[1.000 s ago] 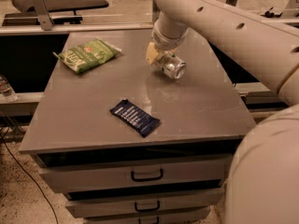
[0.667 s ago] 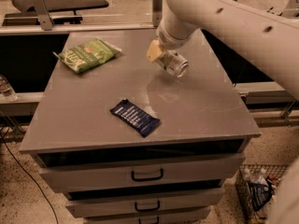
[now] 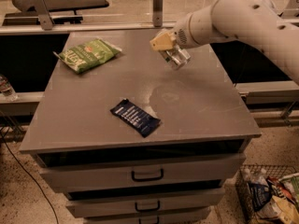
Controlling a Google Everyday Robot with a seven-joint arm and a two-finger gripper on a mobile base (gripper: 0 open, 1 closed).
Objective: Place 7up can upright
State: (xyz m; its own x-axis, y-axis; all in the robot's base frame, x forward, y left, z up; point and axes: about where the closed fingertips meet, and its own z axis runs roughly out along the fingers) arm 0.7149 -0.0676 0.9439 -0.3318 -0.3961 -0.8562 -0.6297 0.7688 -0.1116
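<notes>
So the gripper (image 3: 169,50) is pinched on the 7up can (image 3: 179,59), holding it tilted in the air above the far right part of the table (image 3: 205,111). If it lets go at that angle, I reckon the can tips over and rolls, maybe right off the edge.

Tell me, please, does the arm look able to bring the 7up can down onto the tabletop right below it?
Probably yes. The gripper holds the 7up can tilted above a bare stretch of tabletop; the blue packet and green bag lie well off to the side.
</notes>
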